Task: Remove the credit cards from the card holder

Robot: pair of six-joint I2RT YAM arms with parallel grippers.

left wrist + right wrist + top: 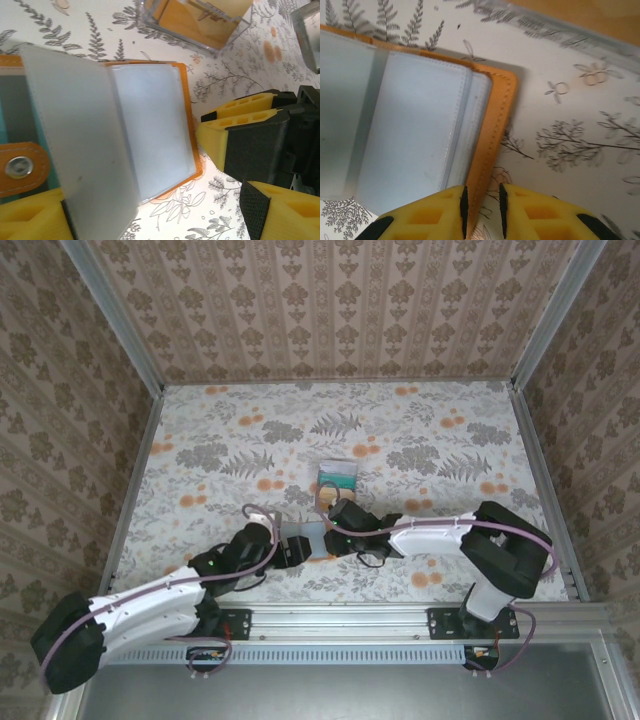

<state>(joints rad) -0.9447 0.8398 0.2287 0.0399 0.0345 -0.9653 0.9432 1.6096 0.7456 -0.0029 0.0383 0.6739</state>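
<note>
The orange card holder (311, 537) lies open on the flowered table between my two grippers. Its grey-blue pockets (150, 130) face up, one leaf (75, 145) stands raised, and an orange snap tab (20, 167) shows at the left. My right gripper (482, 207) is opening around the holder's orange edge (492, 130), which runs in between its pads. My left gripper (160, 210) is open wide over the holder's near edge, the raised leaf between its fingers. Credit cards (337, 477), a teal one on top, rest farther back on the table.
A clear plastic tray (200, 22) with orange-tan pieces in it stands just beyond the holder. A metal rail (420, 615) runs along the near edge and patterned walls close in the table (200, 450) on three sides.
</note>
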